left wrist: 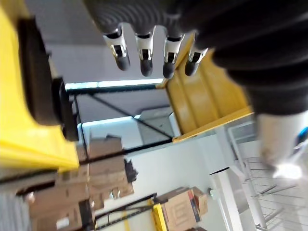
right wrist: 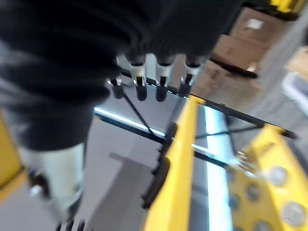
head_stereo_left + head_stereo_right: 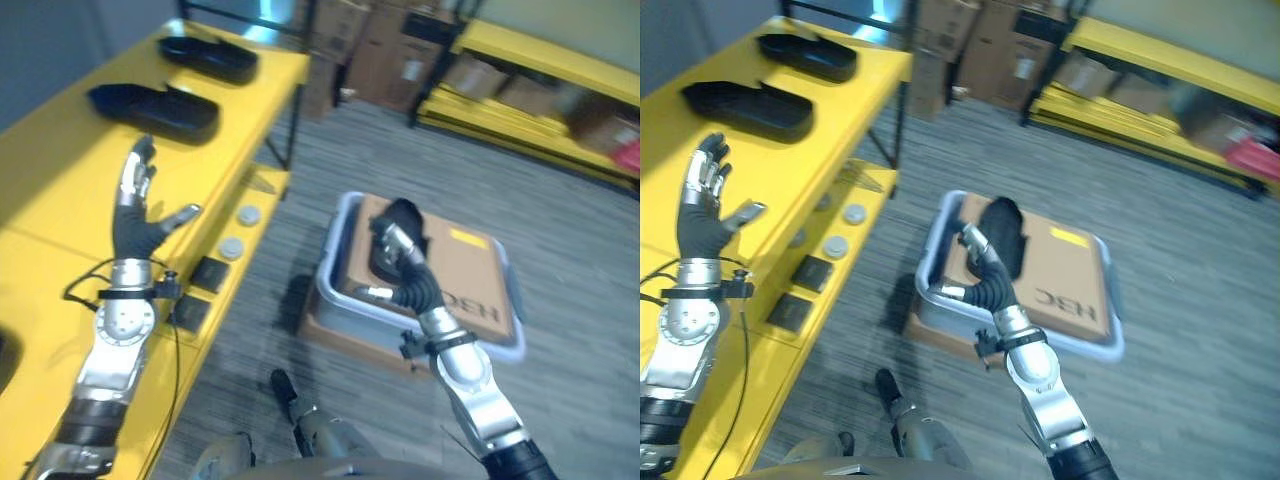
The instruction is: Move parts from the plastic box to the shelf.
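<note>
**A:** so where's everything sitting? I see the pale blue-grey plastic box [image 3: 345,300] on the grey floor, resting on a flat brown cardboard piece [image 3: 340,335]; there's a brown cardboard carton sitting inside it.

**B:** yep; and one black moulded plastic part [image 3: 1002,232] lies on that carton, below the right hand [image 3: 975,250]; the hand is in the air well above the part, not touching it; can't tell if its fingers are curled or not from the head views.

**A:** wrist cam shows its fingers [image 2: 161,84] pretty straight though, nothing in them.

**B:** fair; the left hand [image 3: 135,205] is up over the yellow shelf [image 3: 50,170], fingers spread and straight, thumb out, holding nothing; two more black moulded parts [image 3: 155,108] lie well apart from it at the far end of the shelf; several small grey discs [image 3: 240,232] and two dark square pads [image 3: 200,290] sit on a lower shelf beneath.
</note>
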{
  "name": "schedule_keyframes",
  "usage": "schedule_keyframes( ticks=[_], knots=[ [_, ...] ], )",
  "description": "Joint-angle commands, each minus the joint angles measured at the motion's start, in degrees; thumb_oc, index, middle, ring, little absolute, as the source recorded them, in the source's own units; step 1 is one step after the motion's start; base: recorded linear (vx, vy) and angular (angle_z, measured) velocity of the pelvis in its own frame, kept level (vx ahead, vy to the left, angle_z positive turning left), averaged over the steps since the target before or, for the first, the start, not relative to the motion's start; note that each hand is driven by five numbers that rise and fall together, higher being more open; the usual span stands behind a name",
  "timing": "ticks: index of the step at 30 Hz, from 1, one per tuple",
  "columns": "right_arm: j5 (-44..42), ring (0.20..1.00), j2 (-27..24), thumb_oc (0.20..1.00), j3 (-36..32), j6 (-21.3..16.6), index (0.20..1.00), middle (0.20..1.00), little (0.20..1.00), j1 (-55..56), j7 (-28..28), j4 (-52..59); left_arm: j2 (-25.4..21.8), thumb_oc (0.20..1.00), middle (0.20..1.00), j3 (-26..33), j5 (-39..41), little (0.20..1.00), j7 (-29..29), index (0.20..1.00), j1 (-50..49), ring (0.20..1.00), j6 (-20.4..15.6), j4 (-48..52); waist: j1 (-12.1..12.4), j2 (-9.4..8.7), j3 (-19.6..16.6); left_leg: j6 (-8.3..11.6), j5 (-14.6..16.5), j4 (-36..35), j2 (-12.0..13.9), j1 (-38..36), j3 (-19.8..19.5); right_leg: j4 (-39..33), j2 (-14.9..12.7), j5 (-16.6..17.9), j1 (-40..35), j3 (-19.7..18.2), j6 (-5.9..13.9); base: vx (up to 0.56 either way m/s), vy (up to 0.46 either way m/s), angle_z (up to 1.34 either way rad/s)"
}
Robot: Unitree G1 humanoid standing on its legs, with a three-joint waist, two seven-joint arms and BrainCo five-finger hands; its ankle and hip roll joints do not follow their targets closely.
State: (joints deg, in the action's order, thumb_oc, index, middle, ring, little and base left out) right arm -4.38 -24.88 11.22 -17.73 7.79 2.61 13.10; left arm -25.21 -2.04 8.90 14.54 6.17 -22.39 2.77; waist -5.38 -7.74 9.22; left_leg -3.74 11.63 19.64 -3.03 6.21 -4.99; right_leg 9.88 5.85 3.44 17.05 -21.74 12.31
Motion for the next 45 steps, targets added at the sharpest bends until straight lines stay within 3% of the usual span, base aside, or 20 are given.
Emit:
schedule_keyframes(
  ticks=[1, 2, 4, 6, 8, 10, 12, 15, 17, 18, 21, 27, 34, 40, 45],
  knots=[
    [0.72, 1.000, -4.29, 1.000, -6.81, -2.53, 1.000, 1.000, 1.000, -5.92, 2.28, 2.09, -2.04, 1.000, 1.000, -0.85, 3.06, 1.000, -0.84, 1.000, -0.38, 1.000, -2.33, 5.31, 4.02, 4.10, -0.47, 3.78, 2.10, -10.24, 4.03, -8.60, 1.70, 0.10, -6.75, -5.00, -7.11, 1.50, 0.28, -0.29, -0.166, -0.47],
    [0.72, 1.000, -4.29, 1.000, -6.81, -2.53, 1.000, 1.000, 1.000, -5.92, 2.28, 2.09, -2.04, 1.000, 1.000, -0.85, 3.06, 1.000, -0.84, 1.000, -0.38, 1.000, -2.33, 5.31, 4.02, 4.10, -0.47, 3.78, 2.10, -10.24, 4.03, -8.60, 1.70, 0.10, -6.75, -5.00, -7.11, 1.50, 0.28, -0.22, -0.174, -0.25],
    [1.78, 1.000, -3.65, 1.000, -8.03, -2.25, 1.000, 1.000, 1.000, -4.90, 3.65, 1.15, -1.50, 1.000, 1.000, -2.69, 2.99, 1.000, -1.22, 1.000, 0.51, 1.000, -1.58, 4.32, 2.86, 4.45, -0.98, 4.53, 1.43, -11.34, 5.32, -8.94, 3.72, -0.01, -10.42, -2.54, -6.00, 3.58, 0.66, -0.04, -0.187, -0.02],
    [1.95, 1.000, -3.42, 1.000, -8.18, -2.13, 1.000, 1.000, 1.000, -4.49, 3.79, 1.06, -1.62, 1.000, 1.000, -3.09, 2.77, 1.000, -1.33, 1.000, 0.54, 1.000, -1.56, 4.11, 2.76, 4.30, -1.24, 4.71, 1.28, -11.86, 5.44, -9.32, 4.52, -0.23, -10.84, -1.99, -5.87, 4.06, 0.93, 0.00, -0.182, -0.94],
    [3.22, 1.000, -3.39, 1.000, -8.71, -2.08, 1.000, 1.000, 1.000, -3.98, 4.09, 0.84, -2.00, 1.000, 1.000, -3.71, 1.95, 1.000, -1.68, 1.000, 0.87, 1.000, -0.89, 3.10, 3.05, 3.67, -2.13, 5.87, 0.99, -13.38, 5.85, -9.87, 7.09, -2.69, -12.64, -3.89, -7.34, 6.66, 1.49, -0.01, -0.283, -1.01],
    [3.60, 1.000, -3.49, 1.000, -8.30, -2.03, 1.000, 1.000, 1.000, -4.08, 4.16, 0.69, -1.89, 1.000, 1.000, -3.65, 2.23, 1.000, -1.56, 1.000, 0.80, 1.000, -0.87, 2.66, 3.21, 3.51, -2.31, 6.41, 0.53, -13.95, 6.39, -10.11, 7.98, -3.26, -12.93, -4.57, -7.41, 7.63, 1.58, 0.02, -0.330, -0.33],
    [3.90, 1.000, -3.17, 1.000, -8.16, -1.11, 1.000, 1.000, 1.000, -2.30, 4.10, -1.52, -1.21, 1.000, 1.000, -3.69, 2.72, 1.000, -2.06, 1.000, -0.03, 1.000, -0.48, 0.35, 3.03, 3.68, -3.65, 8.68, -1.32, -16.14, 10.43, -11.21, 9.36, -1.91, -10.90, -7.71, -7.57, 8.55, -0.02, 0.10, -0.552, -0.20],
    [4.03, 1.000, -4.46, 1.000, -9.68, -0.53, 1.000, 1.000, 1.000, -1.10, 4.40, -2.81, -0.01, 1.000, 1.000, -4.91, 3.95, 1.000, -3.19, 1.000, -0.52, 1.000, 0.02, -0.86, 2.63, 4.90, -3.34, 9.51, -2.76, -14.78, 12.69, -10.01, 8.05, 0.54, -9.12, -10.54, -8.47, 10.96, -2.16, 0.04, -0.296, 0.25],
    [4.45, 1.000, -5.42, 1.000, -10.86, -0.11, 1.000, 1.000, 1.000, -1.08, 5.18, -4.78, 0.50, 1.000, 1.000, -6.40, 6.61, 1.000, -5.79, 1.000, -0.21, 1.000, 0.08, -0.35, 1.91, 5.42, -2.95, 9.08, -3.30, -13.08, 12.66, -8.12, 8.77, 1.50, -9.21, -12.05, -9.17, 12.94, -3.06, -0.02, -0.164, 0.80],
    [4.42, 1.000, -5.70, 1.000, -11.56, 0.04, 1.000, 1.000, 1.000, -1.29, 5.78, -6.51, 0.54, 1.000, 1.000, -7.61, 8.63, 1.000, -8.55, 1.000, -0.52, 1.000, -0.02, 0.34, 1.34, 5.83, -3.06, 8.73, -3.19, -12.71, 12.20, -8.12, 11.05, 1.80, -9.37, -12.26, -9.54, 13.98, -3.46, 0.00, -0.053, 1.27],
    [3.99, 1.000, -5.58, 1.000, -11.33, -0.02, 1.000, 1.000, 1.000, -3.76, 7.18, -9.68, 0.33, 1.000, 1.000, -9.07, 10.68, 1.000, -10.47, 1.000, -0.98, 1.000, 0.11, 1.27, 1.34, 6.53, -3.46, 8.28, -1.95, -12.82, 10.43, -8.52, 10.81, 1.58, -9.01, -11.81, -9.42, 13.80, -3.73, 0.01, -0.008, 0.50],
    [7.05, 1.000, -7.11, 1.000, -7.58, 2.35, 1.000, 1.000, 1.000, -17.42, 13.84, -21.90, -1.57, 1.000, 1.000, -15.43, 14.47, 1.000, -13.97, 1.000, 3.04, 1.000, 0.85, 0.59, 3.34, 7.14, -2.41, 8.11, -3.96, -16.44, 9.36, -6.01, 9.77, -1.04, -8.78, -10.42, -8.58, 13.92, -3.27, -0.01, 0.038, 0.01],
    [6.90, 1.000, -8.05, 1.000, 1.02, 6.17, 1.000, 1.000, 1.000, -40.38, 22.28, -40.92, -1.66, 1.000, 1.000, -21.44, 16.36, 1.000, -10.61, 1.000, 12.67, 1.000, -0.65, -1.12, 6.73, 5.81, 2.59, 8.30, -6.19, -17.37, 8.68, 3.31, 9.29, -4.59, -9.52, -5.79, -0.76, 14.99, -2.22, -0.14, 0.005, 0.04],
    [6.92, 1.000, -13.08, 1.000, 7.40, 8.53, 1.000, 1.000, 1.000, -60.22, 27.85, -58.03, -0.50, 1.000, 1.000, -24.33, 17.05, 1.000, -8.01, 1.000, 17.94, 1.000, -1.59, -3.44, 9.40, 5.98, 4.99, 8.98, -8.00, -18.21, 7.92, 8.27, 7.68, -6.61, -9.69, -3.88, 2.71, 15.84, -1.64, 0.02, 0.005, 0.19],
    [7.29, 1.000, -15.79, 1.000, 11.63, 8.89, 1.000, 1.000, 1.000, -68.41, 29.81, -63.86, -1.36, 1.000, 1.000, -26.94, 17.80, 1.000, -9.28, 1.000, 20.10, 1.000, -1.83, -3.69, 10.50, 6.89, 6.14, 9.36, -8.58, -18.70, 7.68, 9.92, 7.15, -6.85, -9.62, -3.70, 3.99, 16.20, -1.48, 0.03, 0.021, 0.08]
  ],
)
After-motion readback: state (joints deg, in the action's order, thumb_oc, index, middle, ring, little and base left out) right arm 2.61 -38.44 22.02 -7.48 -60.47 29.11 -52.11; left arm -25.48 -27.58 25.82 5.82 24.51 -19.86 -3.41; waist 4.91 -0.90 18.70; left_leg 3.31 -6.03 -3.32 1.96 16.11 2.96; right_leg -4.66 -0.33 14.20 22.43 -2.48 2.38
